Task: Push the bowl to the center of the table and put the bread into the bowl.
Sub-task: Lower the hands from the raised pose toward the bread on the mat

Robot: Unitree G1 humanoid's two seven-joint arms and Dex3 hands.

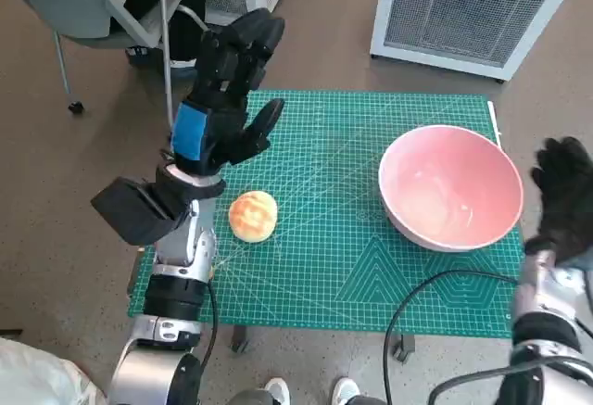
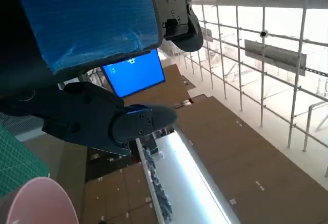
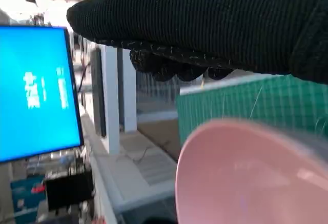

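Since the wide pink plastic bowl (image 1: 451,187) is sitting way over on the right side of the desk (image 1: 324,275), right by its right edge, I'd say basically nothing of the task is done yet. Nearest on the right, the right hand (image 1: 562,196) in its black knitted glove hangs just beside the bowl's right rim, about where you'd want it for shoving the bowl left. Can't tell if it's actually touching, and the right wrist view only shows the glove as a dark band above the pink rim, so I can't tell how its fingers lie either.

Over on the left, the round golden-brown bread roll (image 1: 253,215) lies on the green cutting mat (image 1: 334,238) covering the desk, well apart from the bowl, with nothing holding it.

A bit farther back, the left hand (image 1: 227,99), black with blue tape over its back, is raised above the mat's far left part with its fingers spread and empty; the left wrist view mostly looks off into the room.

So both steps are left: push the bowl to the middle, then pick up the roll and drop it in.
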